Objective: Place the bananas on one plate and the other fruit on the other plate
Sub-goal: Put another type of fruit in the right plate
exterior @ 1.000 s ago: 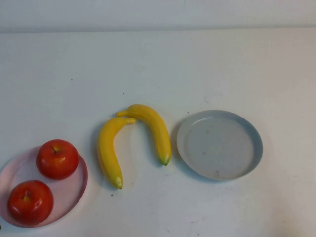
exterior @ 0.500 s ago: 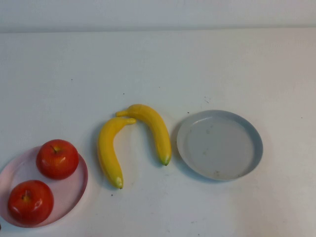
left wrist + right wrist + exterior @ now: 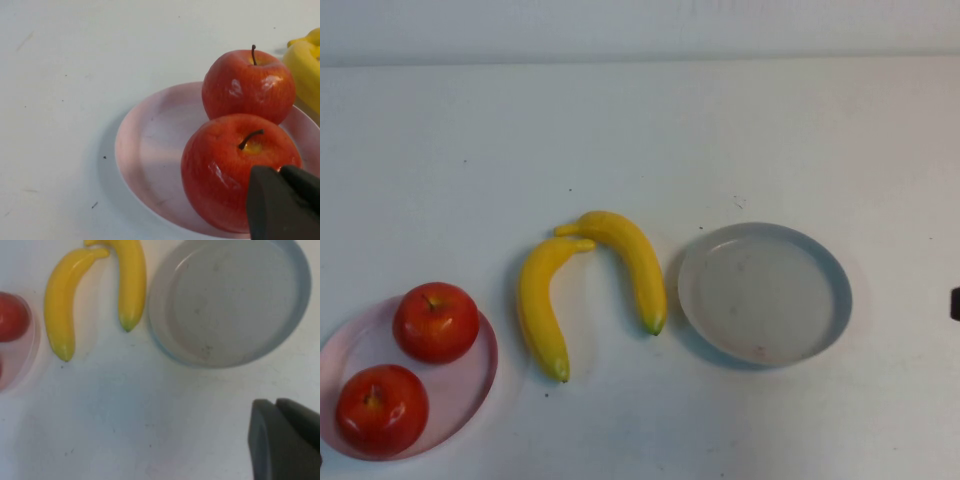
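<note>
High view: two glossy yellow bananas (image 3: 590, 285) lie just left of the grey-blue plate (image 3: 840, 300); two red apples (image 3: 410, 365) fill the edge-cropped pink plate (image 3: 480, 375). Left gripper (image 3: 282, 202) and right gripper (image 3: 285, 440), both closed, show partly.

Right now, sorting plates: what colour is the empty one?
Grey-blue plate, clearest in the high view.

Left pincer (image 3: 282, 202) closed, low at the table's near-left corner; right pincer (image 3: 285, 440) closed, at the right edge.
</note>
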Action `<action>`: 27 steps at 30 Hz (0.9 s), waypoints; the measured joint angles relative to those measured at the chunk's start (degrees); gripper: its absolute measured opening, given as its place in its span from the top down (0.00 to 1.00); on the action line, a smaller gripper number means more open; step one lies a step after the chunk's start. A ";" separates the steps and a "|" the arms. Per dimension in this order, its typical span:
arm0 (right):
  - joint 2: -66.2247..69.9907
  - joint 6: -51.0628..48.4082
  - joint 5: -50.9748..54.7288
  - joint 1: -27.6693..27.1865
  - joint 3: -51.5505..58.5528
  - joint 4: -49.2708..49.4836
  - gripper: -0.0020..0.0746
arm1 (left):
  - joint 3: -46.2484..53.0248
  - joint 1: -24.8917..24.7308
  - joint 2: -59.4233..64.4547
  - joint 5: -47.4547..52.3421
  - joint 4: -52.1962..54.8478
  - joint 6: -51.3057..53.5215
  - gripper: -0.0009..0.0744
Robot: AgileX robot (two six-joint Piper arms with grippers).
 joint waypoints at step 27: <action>77.06 5.87 15.90 31.54 -79.64 -21.75 0.98 | 0.00 0.00 0.00 0.00 0.00 0.00 0.98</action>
